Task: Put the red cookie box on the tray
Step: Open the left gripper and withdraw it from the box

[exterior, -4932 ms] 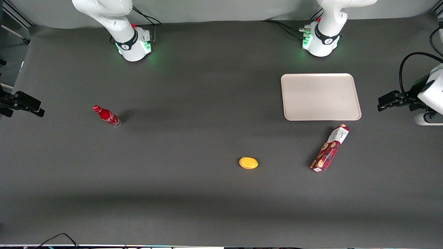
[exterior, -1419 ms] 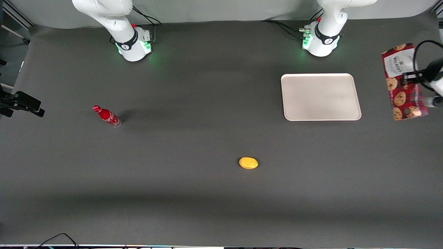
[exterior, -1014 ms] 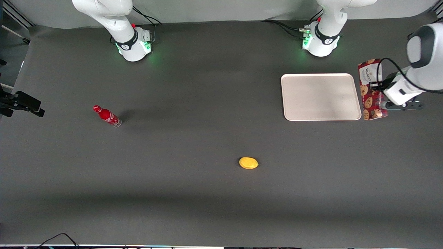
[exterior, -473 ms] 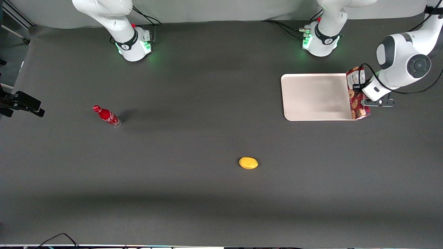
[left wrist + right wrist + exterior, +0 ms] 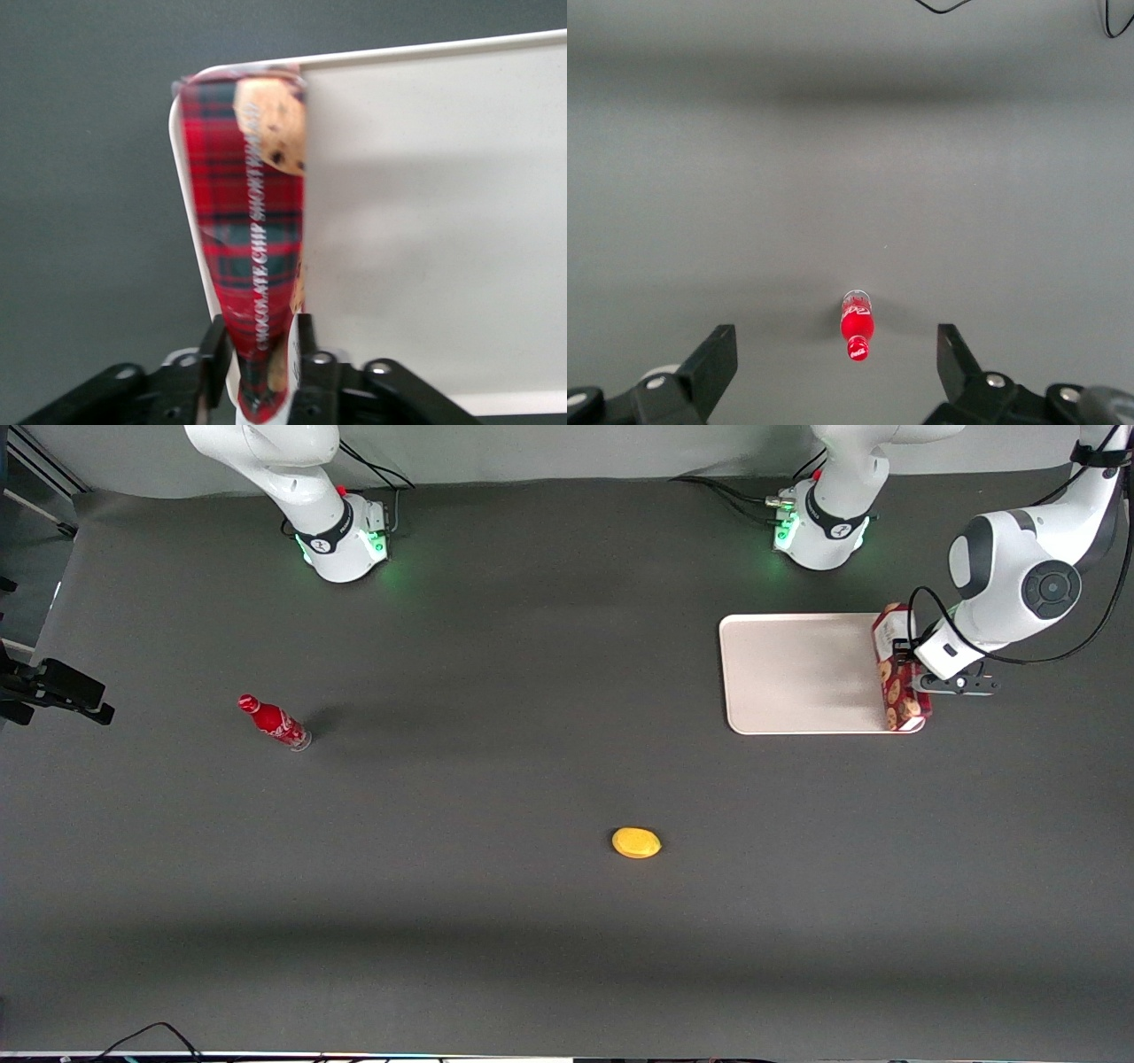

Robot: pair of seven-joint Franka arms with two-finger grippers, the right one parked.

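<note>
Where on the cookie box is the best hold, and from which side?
Across its two broad faces near the middle of its length, coming down from above, as the gripper holds it now: the cookie box is long and narrow, so the slim width fits between the fingers. It stands on edge at the tray rim toward the working arm's end.

One red cookie box point(image 5: 897, 680), pinched in the one working gripper point(image 5: 261, 354) over the tray's edge. One beige tray point(image 5: 802, 673). One small red bottle point(image 5: 275, 723), toward the parked arm's end of the table. One yellow oval object point(image 5: 636, 842), nearer the front camera than the tray. Two white robot arms.
</note>
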